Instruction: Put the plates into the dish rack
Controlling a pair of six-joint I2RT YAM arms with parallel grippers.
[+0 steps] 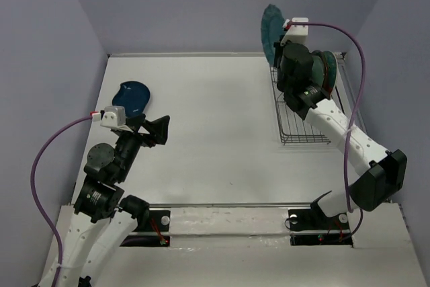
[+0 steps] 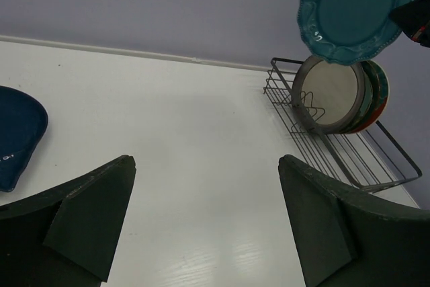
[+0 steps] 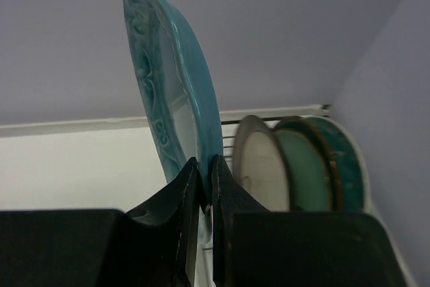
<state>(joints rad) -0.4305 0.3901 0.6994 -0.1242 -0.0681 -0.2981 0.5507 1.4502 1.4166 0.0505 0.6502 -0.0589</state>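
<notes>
From above, your left gripper (image 1: 160, 130) hangs spread beside the dark-blue leaf plate (image 1: 132, 95), far left. Left wrist: the dish rack (image 2: 349, 156) sits far right, holding three upright plates (image 2: 329, 95), maybe more. Right wrist: your right gripper (image 3: 206, 166) pinches the scalloped teal plate (image 3: 176, 99) upright, above the rack.

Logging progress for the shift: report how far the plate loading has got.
Done: the cream plate and at least two more behind it stand upright in the dish rack; the exact count is hidden. In hand: the right claw grips the scalloped teal plate by its rim, raised above the rack. Left: that plate needs slotting in, and the dark-blue dish lies on the table near the open left claw.
</notes>
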